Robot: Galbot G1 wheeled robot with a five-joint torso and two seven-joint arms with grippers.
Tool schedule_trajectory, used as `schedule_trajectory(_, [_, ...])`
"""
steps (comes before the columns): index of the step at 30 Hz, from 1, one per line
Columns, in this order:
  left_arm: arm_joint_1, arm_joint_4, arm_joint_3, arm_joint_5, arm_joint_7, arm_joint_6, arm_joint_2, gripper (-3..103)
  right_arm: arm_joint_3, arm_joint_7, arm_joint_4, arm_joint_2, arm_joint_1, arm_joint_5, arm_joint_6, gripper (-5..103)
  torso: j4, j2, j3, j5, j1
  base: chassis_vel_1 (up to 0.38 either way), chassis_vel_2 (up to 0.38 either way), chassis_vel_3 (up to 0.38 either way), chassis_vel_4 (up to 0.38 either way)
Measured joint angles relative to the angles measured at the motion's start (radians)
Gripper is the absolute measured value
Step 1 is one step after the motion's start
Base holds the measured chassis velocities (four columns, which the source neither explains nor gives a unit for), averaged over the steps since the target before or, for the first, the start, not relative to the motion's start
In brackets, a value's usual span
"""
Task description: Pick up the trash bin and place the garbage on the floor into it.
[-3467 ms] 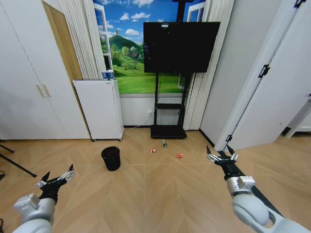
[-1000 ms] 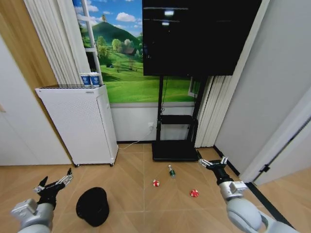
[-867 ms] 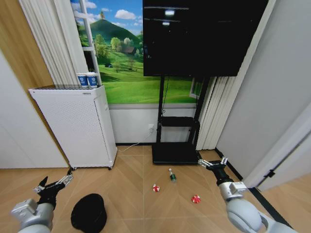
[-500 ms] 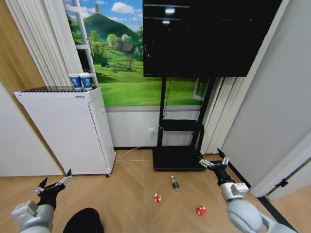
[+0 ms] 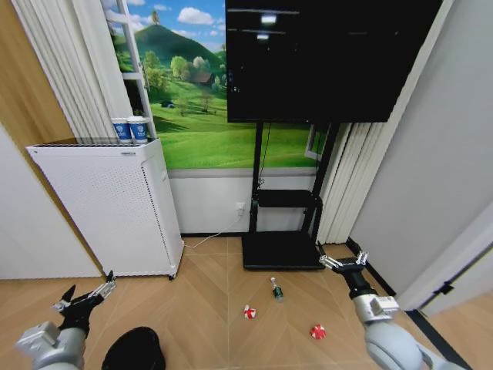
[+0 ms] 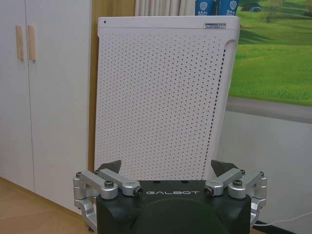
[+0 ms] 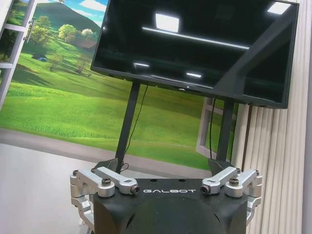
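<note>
The trash bin [image 5: 133,349] sits on the wood floor at the near left, right at the bottom edge of the head view, so you only see its dark rounded top and not the rim clearly. Your left claw [image 5: 85,294] is just beside it on its left and a bit higher, fingers spread wide and holding nothing, so that's the obvious arm for the pickup. I'd tilt the torso or head down first so the whole rim is in sight before you commit, then come in from above and pinch one side of the mesh wall rather than trying to span the mouth; it looks light and a bit springy, so I'd guess a hard squeeze would dent it. The garbage is well apart from the bin, off to the right: a little bottle [image 5: 276,291] lying nearest the black TV stand base [image 5: 281,250], a red-and-white wrapper [image 5: 249,312] nearer you, and another wrapper [image 5: 318,332] further right. Your right claw [image 5: 343,264] hovers above the floor to the right of those three, also spread and empty, so it's well placed to collect them once the bin is up. Watch the white perforated cabinet [image 5: 108,204] on the far left with the two blue cups [image 5: 129,129] on top; there's a cable on the floor near it too, so keep the left arm's swing low and short.
</note>
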Motion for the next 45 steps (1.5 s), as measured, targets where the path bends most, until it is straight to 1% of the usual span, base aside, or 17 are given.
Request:
schedule_trajectory(5, [0.009, -0.007, 0.0, 0.008, 0.003, 0.0, -0.007, 100, 0.01, -0.001, 0.008, 0.007, -0.016, -0.007, 0.001, 100, -0.0001, 0.0, 0.0, 0.0, 0.0, 0.169, -0.003, -0.14, 0.007])
schedule_trajectory(6, [0.011, -0.009, -0.001, 0.01, 0.003, 0.0, -0.008, 100, 0.012, -0.001, 0.01, 0.01, -0.019, -0.009, 0.005, 100, 0.0002, 0.0, 0.0, 0.0001, 0.0, 0.254, -0.027, -0.255, 0.02])
schedule_trajectory(10, [0.015, -0.011, -0.003, 0.011, 0.003, 0.0, -0.011, 100, 0.017, 0.002, 0.016, 0.018, -0.025, -0.01, 0.008, 100, 0.0002, 0.0, 0.0, 0.0001, 0.0, 0.307, -0.02, -0.294, 0.015])
schedule_trajectory(12, [0.019, -0.012, -0.004, 0.012, 0.002, 0.0, -0.014, 100, 0.029, 0.001, 0.018, 0.024, -0.039, -0.017, 0.011, 100, 0.0001, 0.0, -0.001, -0.0011, -0.001, 0.266, -0.026, -0.259, 0.008])
schedule_trajectory(14, [0.019, -0.012, -0.004, 0.013, 0.003, 0.0, -0.015, 100, 0.035, 0.001, 0.018, 0.026, -0.046, -0.023, 0.014, 100, 0.0001, 0.0, -0.001, -0.0009, -0.001, 0.178, -0.031, -0.236, 0.017])
schedule_trajectory(17, [0.02, -0.013, -0.004, 0.015, 0.003, 0.0, -0.018, 100, 0.049, 0.001, 0.018, 0.03, -0.06, -0.033, 0.018, 100, 0.0003, 0.0, 0.0, 0.0002, -0.001, 0.029, 0.011, -0.062, 0.012])
schedule_trajectory(22, [0.02, -0.014, 0.001, 0.021, 0.005, 0.002, -0.027, 100, 0.074, -0.002, 0.021, 0.038, -0.087, -0.04, 0.027, 100, -0.0004, 0.0, 0.0, 0.0004, 0.0, -0.105, -0.005, 0.071, -0.019])
schedule_trajectory(23, [0.023, -0.013, 0.002, 0.027, 0.008, 0.003, -0.031, 100, 0.078, -0.002, 0.021, 0.04, -0.091, -0.044, 0.031, 100, 0.0, 0.0, 0.0, 0.0005, 0.0, -0.086, -0.005, 0.093, 0.005])
schedule_trajectory(29, [0.033, -0.008, 0.005, 0.05, 0.021, 0.0, -0.05, 100, 0.084, -0.003, 0.018, 0.042, -0.106, -0.054, 0.037, 100, 0.0, 0.0, 0.0, -0.0001, 0.0, -0.016, -0.002, 0.025, 0.0])
schedule_trajectory(36, [0.047, -0.013, 0.015, 0.072, 0.028, 0.002, -0.063, 100, 0.075, -0.01, 0.011, 0.048, -0.099, -0.056, 0.046, 100, 0.0001, 0.0, 0.0, 0.0, 0.0, 0.023, 0.002, -0.031, -0.001])
schedule_trajectory(40, [0.048, 0.01, 0.014, 0.084, 0.047, -0.027, -0.065, 100, 0.07, -0.014, 0.008, 0.048, -0.094, -0.057, 0.053, 100, 0.0, 0.0, 0.0, -0.0002, 0.0, 0.0, 0.0, 0.0, 0.0])
schedule_trajectory(42, [0.051, 0.014, 0.01, 0.088, 0.048, -0.02, -0.065, 100, 0.07, -0.015, 0.006, 0.048, -0.093, -0.057, 0.056, 100, 0.0, 0.0, 0.0, -0.0001, 0.0, 0.0, 0.0, 0.0, 0.0])
schedule_trajectory(44, [0.056, 0.009, 0.011, 0.08, 0.041, 0.002, -0.067, 100, 0.07, -0.017, 0.0, 0.047, -0.088, -0.056, 0.061, 100, 0.0003, -0.003, -0.002, 0.0002, -0.001, 0.0, 0.0, 0.0, 0.0])
schedule_trajectory(45, [0.056, 0.009, 0.011, 0.08, 0.041, 0.002, -0.067, 100, 0.07, -0.017, 0.0, 0.047, -0.088, -0.056, 0.061, 100, 0.0003, -0.003, -0.002, 0.0002, -0.001, 0.0, 0.0, 0.0, 0.0])
